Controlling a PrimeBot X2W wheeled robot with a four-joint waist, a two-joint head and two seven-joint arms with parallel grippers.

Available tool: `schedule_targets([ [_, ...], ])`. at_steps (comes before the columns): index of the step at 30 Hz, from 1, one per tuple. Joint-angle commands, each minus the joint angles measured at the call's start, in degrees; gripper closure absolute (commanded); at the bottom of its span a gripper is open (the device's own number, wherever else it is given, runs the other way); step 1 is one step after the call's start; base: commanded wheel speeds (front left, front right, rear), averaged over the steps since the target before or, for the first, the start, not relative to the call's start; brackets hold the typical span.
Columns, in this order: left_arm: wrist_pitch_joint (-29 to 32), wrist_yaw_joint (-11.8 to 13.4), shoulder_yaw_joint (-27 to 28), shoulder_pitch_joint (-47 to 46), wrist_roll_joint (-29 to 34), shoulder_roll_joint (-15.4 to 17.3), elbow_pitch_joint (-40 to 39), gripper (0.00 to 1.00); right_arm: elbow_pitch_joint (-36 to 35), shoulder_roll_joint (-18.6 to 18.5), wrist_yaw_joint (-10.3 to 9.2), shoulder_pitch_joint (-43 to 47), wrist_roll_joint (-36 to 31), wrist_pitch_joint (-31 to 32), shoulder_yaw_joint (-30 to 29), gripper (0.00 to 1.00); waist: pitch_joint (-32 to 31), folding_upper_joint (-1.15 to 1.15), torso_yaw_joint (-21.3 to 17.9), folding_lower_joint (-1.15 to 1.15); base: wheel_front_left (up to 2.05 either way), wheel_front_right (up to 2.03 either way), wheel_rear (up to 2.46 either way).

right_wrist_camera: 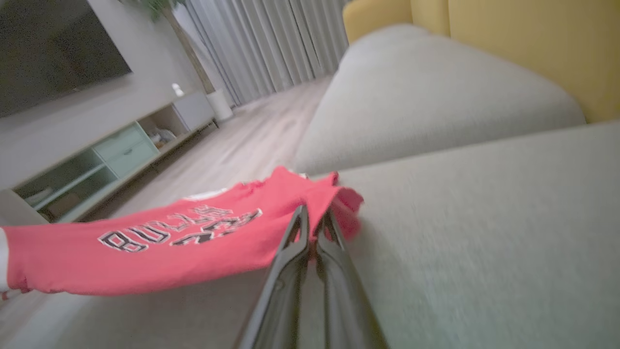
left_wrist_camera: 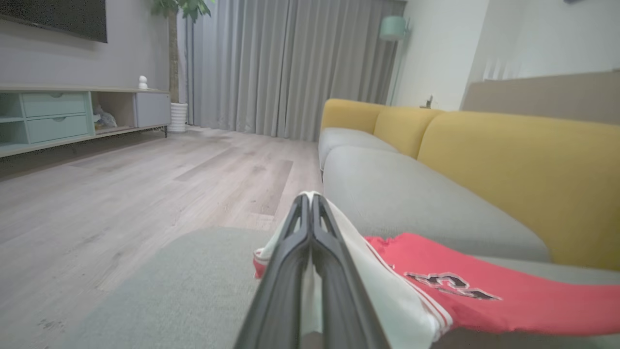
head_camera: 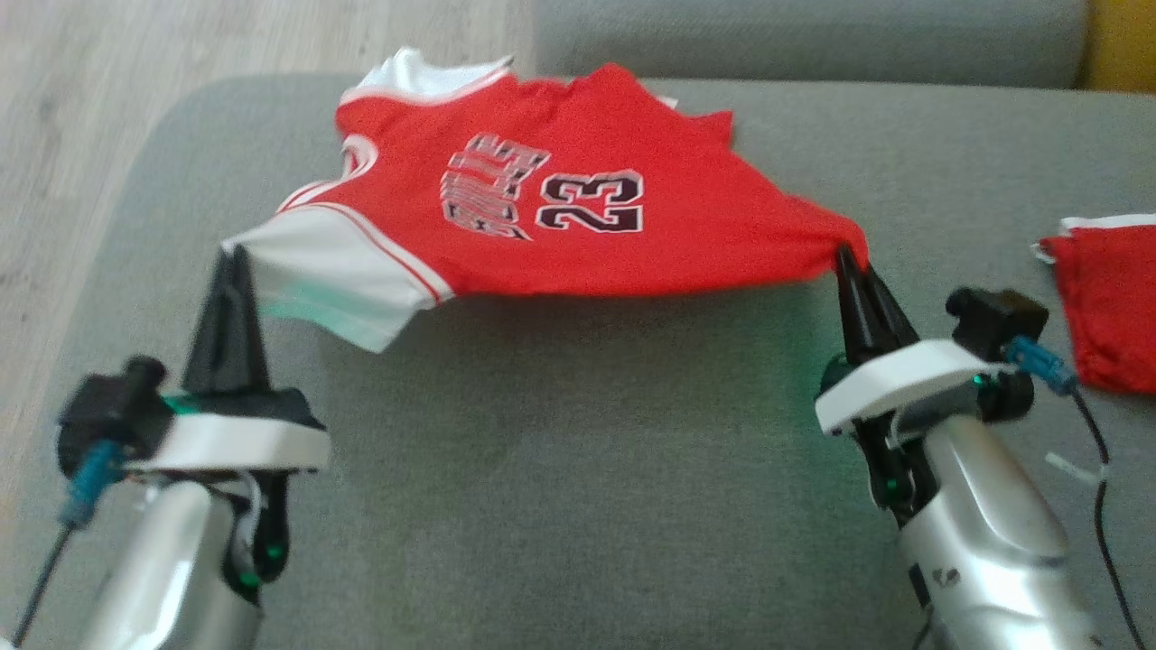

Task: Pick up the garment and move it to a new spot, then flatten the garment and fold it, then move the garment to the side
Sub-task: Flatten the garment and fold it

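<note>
Garment (head_camera: 578, 217): red jersey of smooth knit with a white side panel and black-and-white "23", spread over the grey woven sofa cushion (head_camera: 587, 451).
Left gripper (head_camera: 237, 257): clenched on its white near-left corner.
Right gripper (head_camera: 846, 255): clenched on its red near-right corner.
Second red cloth (head_camera: 1106, 307): at right, apart.

The left gripper (head_camera: 237, 257), at 8 o'clock in the head view, points its fingers (head_camera: 226, 334) to 12, pinched together on a white corner of the jersey (head_camera: 542, 208). The right gripper (head_camera: 846, 257), at 4 o'clock, leans toward 11, clamped on a red corner.
</note>
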Motion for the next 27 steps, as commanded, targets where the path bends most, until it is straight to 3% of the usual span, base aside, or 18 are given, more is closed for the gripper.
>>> schedule_targets([
  [1,0.42,-0.37,3.75,-3.31,-1.15,2.19,-2.84,1.00,-3.99,0.40,-0.04,-2.06,-0.28,-0.55,1.76,1.00,-2.32,0.00,-1.49,0.00,0.00,0.00,0.00],
  [10,5.76,-0.95,6.85,-11.58,-3.99,5.57,-9.74,1.00,-19.19,-0.31,-0.04,-7.63,-3.76,3.66,-0.49,1.00,-7.90,0.00,-3.46,0.00,0.00,0.00,0.00],
  [17,11.53,-0.12,11.21,-19.13,-7.15,9.49,-21.30,1.00,-32.95,-5.67,-0.04,-11.09,-7.23,11.44,0.03,1.00,-9.42,0.00,-4.87,0.00,0.00,0.00,0.00],
  [27,20.96,3.46,15.76,-16.95,-12.15,13.05,-34.46,1.00,-52.91,-7.24,-0.04,-2.64,-8.19,22.18,-3.51,1.00,-5.99,0.00,-6.23,0.00,0.00,0.00,0.00],
])
